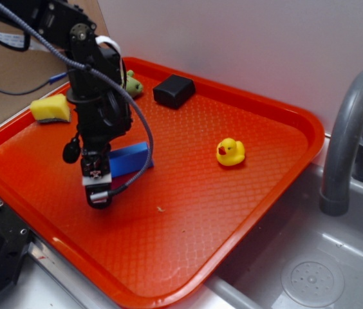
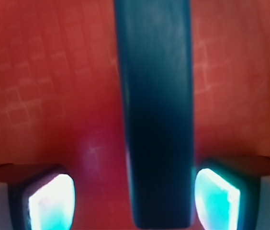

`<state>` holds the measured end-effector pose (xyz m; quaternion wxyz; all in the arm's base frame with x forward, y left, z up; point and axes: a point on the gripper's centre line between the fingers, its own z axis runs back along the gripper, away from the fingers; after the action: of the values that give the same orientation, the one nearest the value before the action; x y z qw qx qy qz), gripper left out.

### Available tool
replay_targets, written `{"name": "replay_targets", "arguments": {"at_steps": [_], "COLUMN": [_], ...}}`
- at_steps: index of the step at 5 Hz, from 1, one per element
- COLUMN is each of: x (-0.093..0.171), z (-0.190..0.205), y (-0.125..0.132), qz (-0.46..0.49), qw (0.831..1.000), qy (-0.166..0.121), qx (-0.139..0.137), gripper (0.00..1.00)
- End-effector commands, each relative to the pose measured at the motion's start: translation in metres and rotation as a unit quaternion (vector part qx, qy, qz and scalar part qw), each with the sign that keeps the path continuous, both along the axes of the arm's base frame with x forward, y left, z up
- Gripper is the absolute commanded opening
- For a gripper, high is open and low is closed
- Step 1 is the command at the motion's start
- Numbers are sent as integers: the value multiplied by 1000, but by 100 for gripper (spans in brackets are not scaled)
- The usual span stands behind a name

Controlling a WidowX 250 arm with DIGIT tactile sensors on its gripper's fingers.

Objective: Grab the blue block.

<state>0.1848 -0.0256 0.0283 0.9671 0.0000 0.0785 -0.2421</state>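
The black arm reaches down onto the orange tray, its gripper low over the surface with the blue block just behind it — partly hidden by the wrist. Farther back sit a black squarish block and a green toy; a yellow duck stands well apart to the side, a yellow sponge on the tray's far rim — and a grey faucet rises over the sink

No readable text or labels anywhere

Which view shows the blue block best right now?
Wrist: the blue block fills the frame's middle, lying between the open pincer's fingertips. Exterior shows only part of it, half hidden behind the arm.
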Motion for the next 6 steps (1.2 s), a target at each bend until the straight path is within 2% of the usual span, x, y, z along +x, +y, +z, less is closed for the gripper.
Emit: {"name": "replay_targets", "arguments": {"at_steps": [1, 2, 3, 4, 5, 6], "x": [6, 6, 10, -3, -13, -25], "z": [5, 6, 11, 61, 111, 161], "y": [-5, -3, 3, 13, 14, 26], "qz": [31, 47, 93, 216, 324, 387], "qw": [999, 999, 995, 976, 946, 922], "qy": [-23, -22, -12, 2, 19, 14], "qx": [2, 0, 24, 42, 24, 7], "gripper": [0, 0, 0, 0, 0, 0]}}
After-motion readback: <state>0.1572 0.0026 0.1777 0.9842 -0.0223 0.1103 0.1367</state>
